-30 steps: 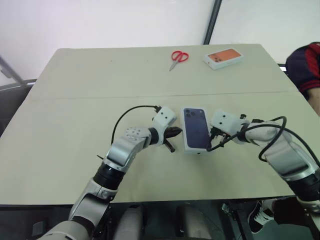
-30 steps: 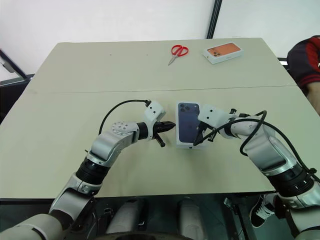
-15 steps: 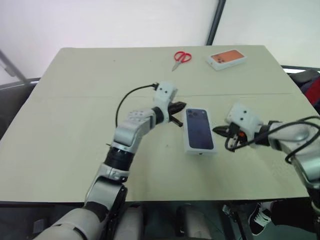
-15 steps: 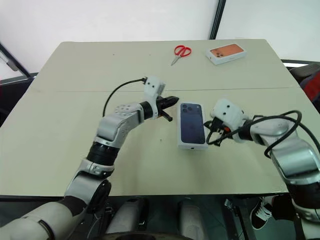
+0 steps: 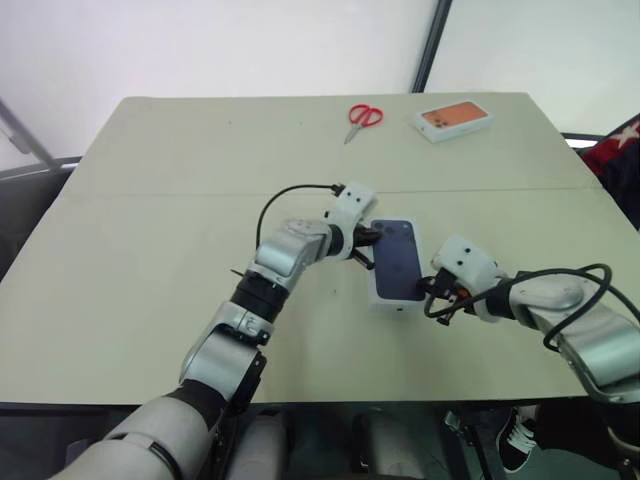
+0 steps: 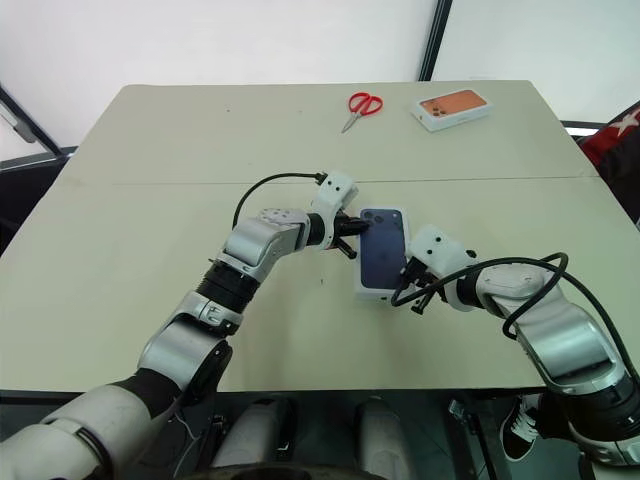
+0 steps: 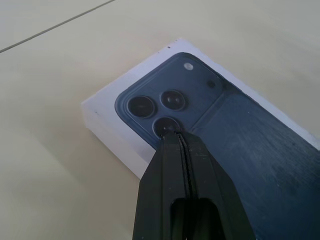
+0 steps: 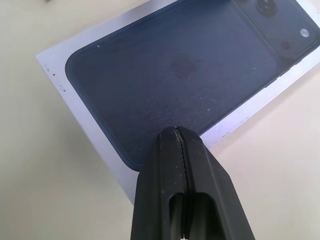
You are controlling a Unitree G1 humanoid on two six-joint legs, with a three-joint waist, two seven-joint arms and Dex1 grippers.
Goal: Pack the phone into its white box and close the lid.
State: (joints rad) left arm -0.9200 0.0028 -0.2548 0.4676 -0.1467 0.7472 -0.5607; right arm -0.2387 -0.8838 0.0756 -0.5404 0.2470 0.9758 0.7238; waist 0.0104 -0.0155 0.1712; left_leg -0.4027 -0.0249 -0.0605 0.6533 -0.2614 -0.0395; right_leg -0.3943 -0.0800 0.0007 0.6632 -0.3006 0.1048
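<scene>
One phone is pictured on one closed white box, flanked by two clenched, empty pincers: left, right; one scissors lies on the desk.

The white box lies near the middle of the table, somewhat toward the front edge and the right side, with its long sides running front to back. The phone is pictured on the box's closed lid, camera cluster toward the far edge. The left gripper is at the box's far left corner, the right gripper at its near right corner. The scissors and a second box lie near the far edge, scissors left of that box, which is close to the far right corner.
</scene>
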